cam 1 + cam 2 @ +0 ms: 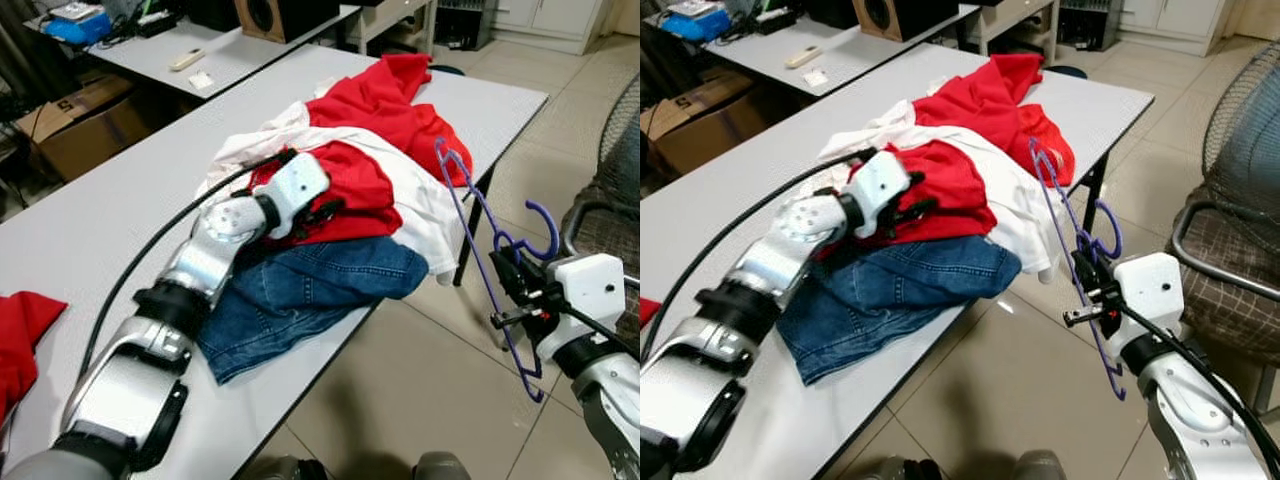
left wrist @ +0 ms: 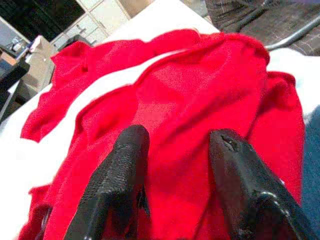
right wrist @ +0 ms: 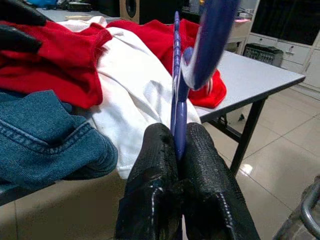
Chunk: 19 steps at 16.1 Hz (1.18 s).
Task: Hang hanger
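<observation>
A purple plastic hanger point(image 1: 487, 262) hangs in the air off the table's right edge, pinched in my right gripper point(image 1: 512, 284), which is shut on it; the wrist view shows the hanger point(image 3: 178, 95) squeezed between the black fingers point(image 3: 152, 165). My left gripper point(image 1: 327, 210) moves just above a red shirt point(image 1: 352, 195) atop the clothes pile. It is open, with its fingers point(image 2: 120, 170) spread over the red cloth point(image 2: 200, 100) and nothing pinched between them.
The pile on the grey table point(image 1: 90, 225) holds a white garment point(image 1: 420, 205), blue jeans point(image 1: 300, 290) and another red shirt point(image 1: 390, 100). A wicker chair point(image 1: 1240, 230) stands at right. A second table point(image 1: 220, 55) with clutter and a cardboard box point(image 1: 75, 125) lie behind.
</observation>
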Motion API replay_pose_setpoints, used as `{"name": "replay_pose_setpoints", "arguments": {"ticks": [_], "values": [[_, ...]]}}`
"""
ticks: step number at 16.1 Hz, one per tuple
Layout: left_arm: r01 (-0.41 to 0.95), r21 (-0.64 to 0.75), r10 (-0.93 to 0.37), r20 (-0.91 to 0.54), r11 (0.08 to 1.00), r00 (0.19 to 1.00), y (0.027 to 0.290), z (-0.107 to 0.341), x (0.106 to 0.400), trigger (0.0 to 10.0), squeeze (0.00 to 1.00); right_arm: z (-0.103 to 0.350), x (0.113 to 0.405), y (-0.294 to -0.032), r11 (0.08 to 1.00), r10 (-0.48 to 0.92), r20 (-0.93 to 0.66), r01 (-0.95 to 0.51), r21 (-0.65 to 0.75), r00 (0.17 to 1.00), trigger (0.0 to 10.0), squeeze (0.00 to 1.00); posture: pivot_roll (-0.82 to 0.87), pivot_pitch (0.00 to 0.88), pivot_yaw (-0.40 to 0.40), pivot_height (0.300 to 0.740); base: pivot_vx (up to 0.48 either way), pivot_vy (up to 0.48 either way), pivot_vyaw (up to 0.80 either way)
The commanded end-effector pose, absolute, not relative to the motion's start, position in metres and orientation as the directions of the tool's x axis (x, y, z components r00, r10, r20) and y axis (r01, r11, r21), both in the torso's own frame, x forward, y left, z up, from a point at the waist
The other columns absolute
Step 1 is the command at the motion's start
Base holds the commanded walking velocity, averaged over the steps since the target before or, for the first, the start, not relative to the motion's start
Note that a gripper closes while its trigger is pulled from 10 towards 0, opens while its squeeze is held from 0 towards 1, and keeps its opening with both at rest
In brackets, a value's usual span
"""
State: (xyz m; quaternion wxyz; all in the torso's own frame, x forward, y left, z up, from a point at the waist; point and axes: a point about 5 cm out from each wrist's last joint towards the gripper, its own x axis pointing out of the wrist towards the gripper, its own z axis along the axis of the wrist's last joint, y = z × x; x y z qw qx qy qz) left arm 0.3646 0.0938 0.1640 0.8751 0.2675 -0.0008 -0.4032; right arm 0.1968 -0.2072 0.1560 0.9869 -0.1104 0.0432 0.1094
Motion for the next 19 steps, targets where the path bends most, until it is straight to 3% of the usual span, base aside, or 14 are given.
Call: {"name": "replay_pose_setpoints", "arguments": {"ticks": [1,2,9,19], "values": [[0.682,0.488,-0.684,-0.21,0.545,0.698,0.0981,0.1656,0.368,2.2,0.0,0.1587,0.1987,-0.2063,0.949,0.214,-0.094,-0.23,-0.217,0.972,10.0,0.0,-0.3,0.0,0.186,0.74,0.0,0.0,0.0],[0.672,0.488,-0.676,-0.202,0.557,0.708,0.0982,0.1664,0.3696,0.0,0.0,0.1588,0.1984,-0.2064,0.949,0.212,-0.094,-0.228,-0.218,0.973,10.0,0.0,-0.3,0.0,0.186,0.74,0.0,0.0,0.0],[0.707,0.475,-0.701,-0.231,0.524,0.675,0.0945,0.1582,0.3689,0.0,0.0,0.1591,0.1987,-0.2065,0.949,0.21,-0.092,-0.225,-0.219,0.973,10.0,0.0,-0.3,0.0,0.188,0.74,0.0,0.0,0.0],[0.728,0.4,-0.717,-0.21,0.557,0.664,0.0962,0.1585,0.3701,0.0,0.0,0.1588,0.1986,-0.2062,0.949,0.211,-0.091,-0.226,-0.218,0.973,10.0,0.0,-0.3,0.0,0.187,0.74,0.0,0.0,0.0]]}}
